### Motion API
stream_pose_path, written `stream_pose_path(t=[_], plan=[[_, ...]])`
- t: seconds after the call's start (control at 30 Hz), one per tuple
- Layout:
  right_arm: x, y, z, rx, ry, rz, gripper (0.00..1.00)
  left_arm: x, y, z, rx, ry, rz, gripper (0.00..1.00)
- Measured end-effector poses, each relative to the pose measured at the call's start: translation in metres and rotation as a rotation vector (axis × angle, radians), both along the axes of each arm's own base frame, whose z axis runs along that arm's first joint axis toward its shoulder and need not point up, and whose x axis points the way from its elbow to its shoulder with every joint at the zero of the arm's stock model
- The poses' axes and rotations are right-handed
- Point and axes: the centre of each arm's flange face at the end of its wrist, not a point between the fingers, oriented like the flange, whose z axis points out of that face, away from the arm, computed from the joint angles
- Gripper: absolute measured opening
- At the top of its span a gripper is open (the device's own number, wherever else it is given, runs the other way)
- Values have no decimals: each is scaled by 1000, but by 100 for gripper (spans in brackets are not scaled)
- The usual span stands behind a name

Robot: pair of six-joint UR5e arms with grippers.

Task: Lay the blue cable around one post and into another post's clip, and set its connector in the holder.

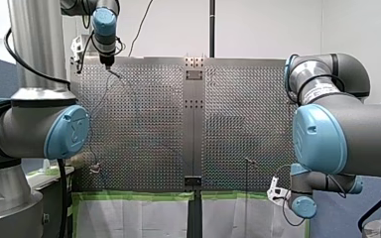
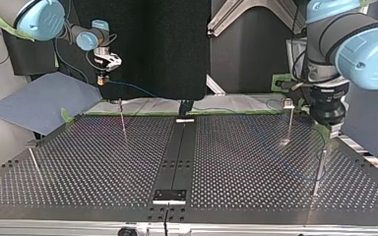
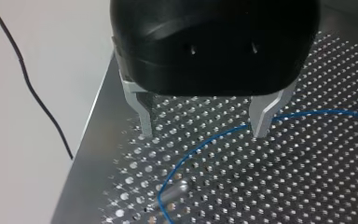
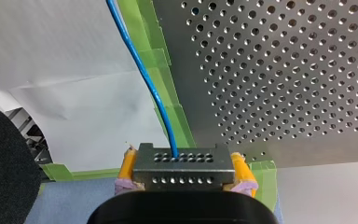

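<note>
My right gripper (image 4: 185, 175) has yellow pads shut on a dark metal connector (image 4: 182, 161). The blue cable (image 4: 144, 74) leaves the connector and runs over the green-taped table edge. In the top view this gripper (image 2: 103, 73) hangs above the far edge at the left, and the cable (image 2: 133, 87) trails from it toward the middle. My left gripper (image 3: 204, 134) is black with metal fingers (image 3: 263, 119) and stands open just above the perforated plate. The cable (image 3: 200, 147) passes under it and bends round a slim post (image 3: 172, 193) lying ahead of it.
Thin posts stand on the plate in the top view: one at the far left (image 2: 122, 118), one at the far right (image 2: 289, 123), one nearer on the right (image 2: 320, 172), one at the left edge (image 2: 33, 162). A small bracket (image 2: 170, 195) sits on the centre rail.
</note>
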Motion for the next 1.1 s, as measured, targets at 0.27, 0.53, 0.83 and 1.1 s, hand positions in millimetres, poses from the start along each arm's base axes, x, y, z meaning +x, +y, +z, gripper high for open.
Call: stream_pose_path(t=[0.27, 0.53, 0.83, 1.1], plan=[[0, 1, -1, 7, 0, 3, 0, -13, 1, -2, 6, 71, 24, 100], [2, 2, -1, 11, 0, 6, 0, -27, 2, -1, 12, 126, 46, 100], [3, 2, -1, 11, 0, 9, 0, -34, 2, -3, 14, 170, 46, 100], [3, 2, -1, 11, 0, 9, 0, -34, 1, -3, 15, 172, 44, 100]])
